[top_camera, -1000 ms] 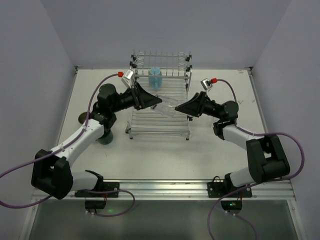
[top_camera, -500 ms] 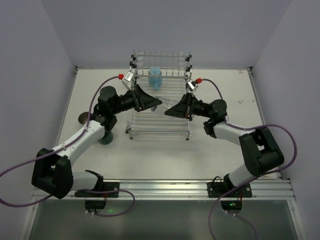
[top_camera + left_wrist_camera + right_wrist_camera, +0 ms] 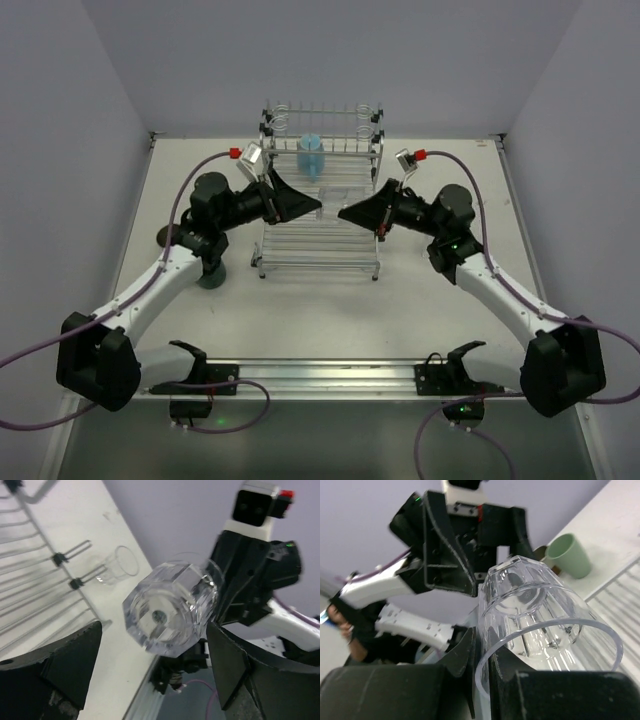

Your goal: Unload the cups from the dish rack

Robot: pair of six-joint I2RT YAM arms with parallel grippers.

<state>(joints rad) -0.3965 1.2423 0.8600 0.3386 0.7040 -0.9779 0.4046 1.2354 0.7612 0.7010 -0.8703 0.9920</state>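
Note:
A clear tumbler (image 3: 170, 610) hangs in the air above the dish rack (image 3: 320, 245), its base turned toward my left arm. My right gripper (image 3: 482, 645) is shut on the tumbler's wall (image 3: 535, 610) at the rim, one finger inside and one outside. My left gripper (image 3: 312, 206) is open, its fingers (image 3: 75, 655) apart on either side of the base without touching it. From above, my right gripper (image 3: 347, 212) faces the left one across a small gap. A light blue cup (image 3: 311, 155) stands at the back of the rack.
A second clear tumbler (image 3: 117, 566) stands on the table beside the rack's wires (image 3: 30, 580). A pale green cup (image 3: 568, 556) stands on the table. A dark cup (image 3: 210, 277) sits under my left arm, and another (image 3: 165, 237) is farther left.
The tumbler has passed from my left gripper to my right. The right jaws have shut on its rim wall, and the left jaws have opened and drawn back a little.

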